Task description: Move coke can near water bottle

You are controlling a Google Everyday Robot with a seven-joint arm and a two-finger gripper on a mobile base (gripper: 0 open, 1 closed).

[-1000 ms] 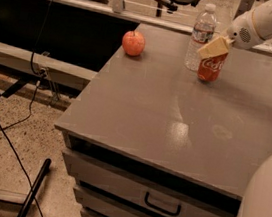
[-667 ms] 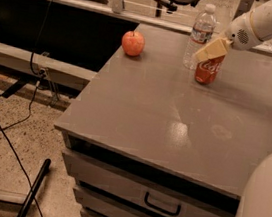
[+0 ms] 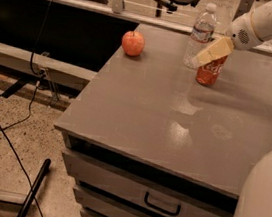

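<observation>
Looks all but finished as a matter of placement. Finds the can (image 3: 207, 72) just beside the bottle (image 3: 199, 36), on its right and a little nearer the front, both close to the far edge of the bench (image 3: 174, 126) and about midway along it. Cannot tell whether the two touch or a sliver of gap remains. Shows the can standing flat on the bench, released. Leaves, at a guess, only drawing clear without knocking the light bottle. Has the apple (image 3: 133, 43) well apart by the far left corner, out of the way. Reaches in with the white arm (image 3: 269, 21) from above the far right corner, slanting down and to the left. Puts the hand (image 3: 202, 58) over the upper part of the can, one cream finger lying across the front and hiding the rim. Appears open around the can, no longer pinching it near the top.
</observation>
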